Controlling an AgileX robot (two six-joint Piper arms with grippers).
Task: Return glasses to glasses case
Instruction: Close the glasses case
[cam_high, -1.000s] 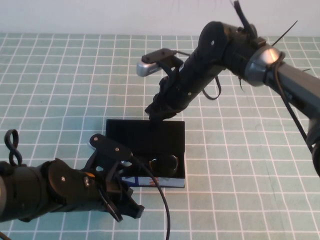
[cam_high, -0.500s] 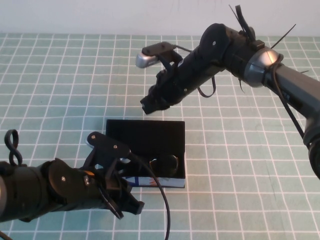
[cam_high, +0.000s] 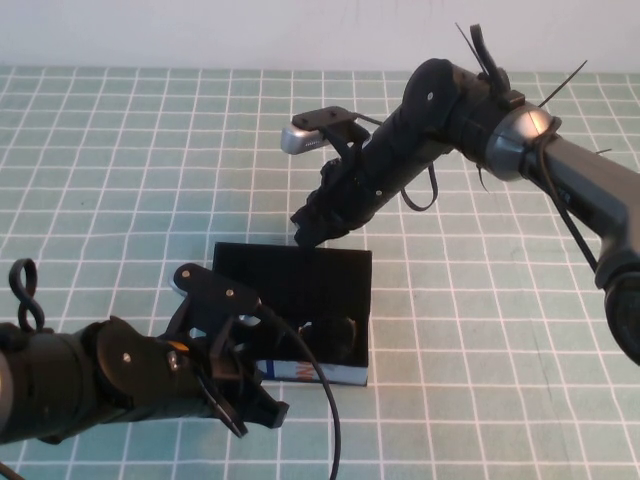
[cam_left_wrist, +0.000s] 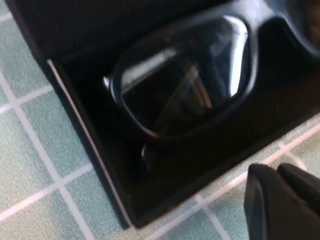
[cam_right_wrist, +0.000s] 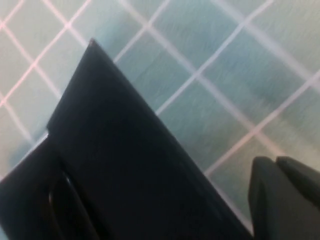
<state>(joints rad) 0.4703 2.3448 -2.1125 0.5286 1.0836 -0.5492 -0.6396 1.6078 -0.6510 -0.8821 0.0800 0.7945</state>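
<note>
The glasses (cam_high: 328, 333) already lie inside the case (cam_high: 365, 300). Bring your closed right claw (cam_high: 312, 232) behind the raised lid and push it down gently; keep the closed left claw (cam_high: 262, 418) beside the front edge.

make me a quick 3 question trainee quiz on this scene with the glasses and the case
1. True or false: the glasses lie inside the glasses case.
2. Which gripper is at the case's raised lid: A left gripper, B right gripper?
3. Fill in: the left gripper sits near the case's ___ edge, over the table.

Key: 1 true; 2 B; 3 front
</note>
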